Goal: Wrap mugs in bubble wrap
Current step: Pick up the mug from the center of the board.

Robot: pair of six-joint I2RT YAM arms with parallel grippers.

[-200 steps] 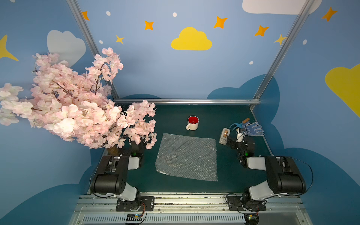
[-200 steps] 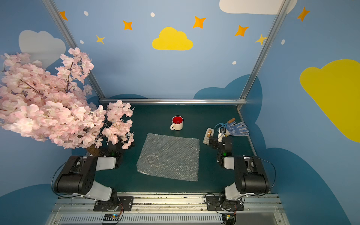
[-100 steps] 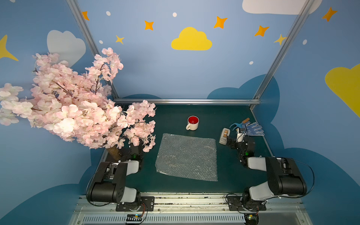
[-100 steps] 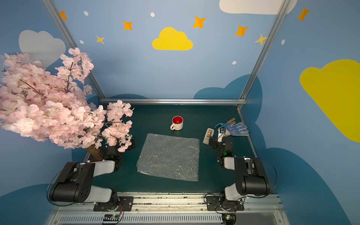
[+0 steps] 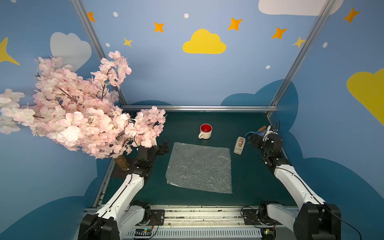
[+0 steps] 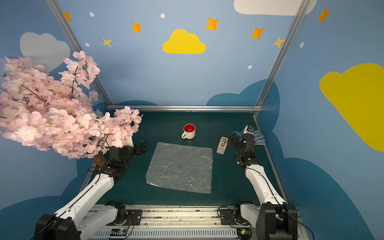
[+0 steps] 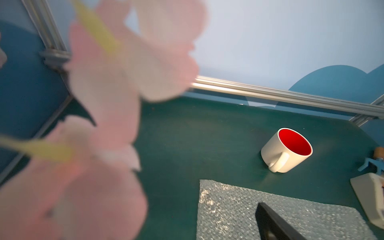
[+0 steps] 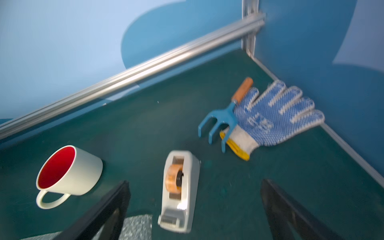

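Observation:
The mug (image 5: pixel 205 131) (image 6: pixel 189 131), white outside and red inside, stands upright at the back of the green table, handle towards the front left; both wrist views show it too, mug (image 7: pixel 286 149) (image 8: pixel 68 170). In front of it the bubble wrap (image 5: pixel 199 167) (image 6: pixel 180 167) (image 7: pixel 249 207) lies flat. My left gripper (image 5: pixel 165 146) (image 6: pixel 143 146) is open and empty beside the wrap's far left corner; blossoms hide all but one finger (image 7: pixel 272 224) in its wrist view. My right gripper (image 5: pixel 252 141) (image 8: pixel 195 184) is open above the table, just right of the tape dispenser.
A beige tape dispenser (image 5: pixel 239 145) (image 8: pixel 180 191) lies right of the wrap. Blue-dotted gloves (image 8: pixel 274 116) and a small blue rake (image 8: pixel 224 116) lie in the back right corner. A pink blossom tree (image 5: pixel 83 116) overhangs the left side and my left arm. Walls enclose the table.
Both arms have unfolded and stretched forward. My left gripper has moved forward and right to the wrap's far left corner. My right gripper has moved slightly forward. Both stayed open.

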